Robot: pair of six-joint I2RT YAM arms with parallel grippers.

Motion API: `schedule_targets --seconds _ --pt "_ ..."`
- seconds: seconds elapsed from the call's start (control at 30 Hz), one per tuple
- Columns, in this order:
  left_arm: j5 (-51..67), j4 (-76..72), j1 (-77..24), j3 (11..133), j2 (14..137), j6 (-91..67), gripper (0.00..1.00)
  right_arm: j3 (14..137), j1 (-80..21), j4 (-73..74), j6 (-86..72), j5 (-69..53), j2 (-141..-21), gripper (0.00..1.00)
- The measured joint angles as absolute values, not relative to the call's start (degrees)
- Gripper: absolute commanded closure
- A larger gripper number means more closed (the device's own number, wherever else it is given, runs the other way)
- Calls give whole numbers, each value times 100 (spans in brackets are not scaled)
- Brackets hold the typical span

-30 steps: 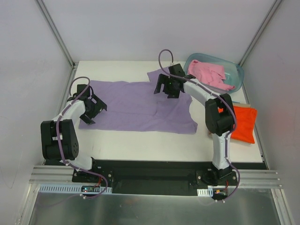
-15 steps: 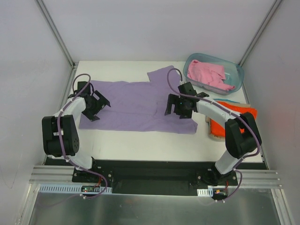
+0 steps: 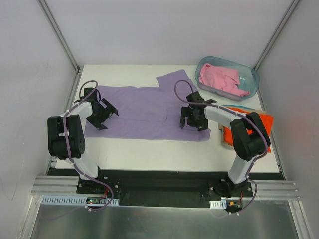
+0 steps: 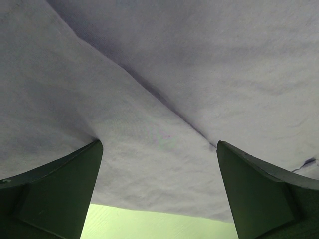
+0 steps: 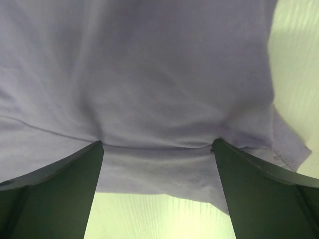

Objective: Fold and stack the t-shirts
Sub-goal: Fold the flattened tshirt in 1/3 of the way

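Observation:
The lavender-purple t-shirt (image 3: 144, 112) lies spread flat on the white table. My left gripper (image 3: 103, 113) is open, its fingers pressed down on the shirt's near left corner; the wrist view shows cloth (image 4: 164, 89) between the spread fingers (image 4: 55, 189). My right gripper (image 3: 193, 120) is open on the shirt's near right corner, fingers (image 5: 264, 184) down on the cloth (image 5: 149, 89) by its hem. A folded orange t-shirt (image 3: 254, 130) lies at the right. A pink t-shirt (image 3: 222, 79) sits in the tub. The teal shirt is not clearly seen.
The translucent blue-green tub (image 3: 251, 74) stands at the back right corner. The right arm's elbow (image 3: 246, 134) hangs over the orange shirt. Bare table (image 3: 149, 152) runs along the near edge, and the enclosure walls stand close on both sides.
My right gripper has swung from the shirt's far sleeve near the tub down to its near right corner. My left gripper has shifted slightly right on the left edge.

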State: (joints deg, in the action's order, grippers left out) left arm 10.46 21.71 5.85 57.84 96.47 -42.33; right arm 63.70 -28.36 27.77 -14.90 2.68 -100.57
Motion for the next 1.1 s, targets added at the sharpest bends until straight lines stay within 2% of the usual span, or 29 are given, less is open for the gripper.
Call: schedule_targets --seconds 0.27,0.7,1.1 --pt "1365 1940 917 5461 9491 -4222 1 6392 -2812 2617 -1332 325 -10136 3" --pt "1387 1883 1094 3763 7787 -4281 1 4869 -3330 2779 -1267 -3 -8667 3" --pt "1284 2187 1096 2895 6525 -4917 1 4217 -3531 3009 -1308 -198 -7876 3"
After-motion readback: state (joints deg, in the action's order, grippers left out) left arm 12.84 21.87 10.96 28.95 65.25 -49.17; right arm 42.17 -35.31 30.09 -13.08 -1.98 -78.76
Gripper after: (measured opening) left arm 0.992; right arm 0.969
